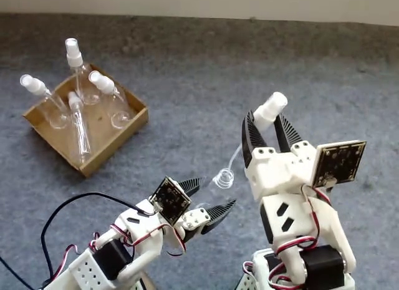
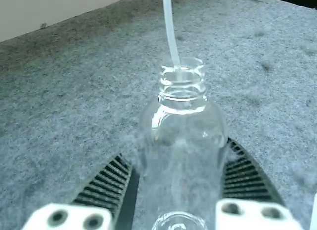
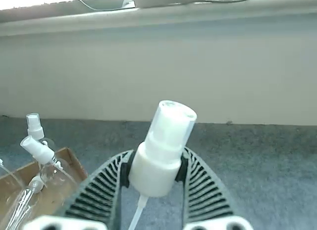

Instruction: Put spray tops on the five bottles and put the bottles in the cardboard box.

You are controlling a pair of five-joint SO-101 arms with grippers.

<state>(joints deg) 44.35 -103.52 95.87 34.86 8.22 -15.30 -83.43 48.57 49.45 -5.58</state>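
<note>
carpet (image 1: 206,72); spray top (image 3: 161,151) seemingly above bottle (image 2: 181,141)

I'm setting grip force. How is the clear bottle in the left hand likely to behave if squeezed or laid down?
The bottle looks empty and thin-walled, so it is probably light and a little squashy. Its smooth round body could slip between the ribbed fingers of the left hand. Laid on its side, it would likely roll.

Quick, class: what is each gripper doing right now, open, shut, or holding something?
Left gripper: shut on the uncapped bottle.
Right gripper: shut on the spray top.
</note>
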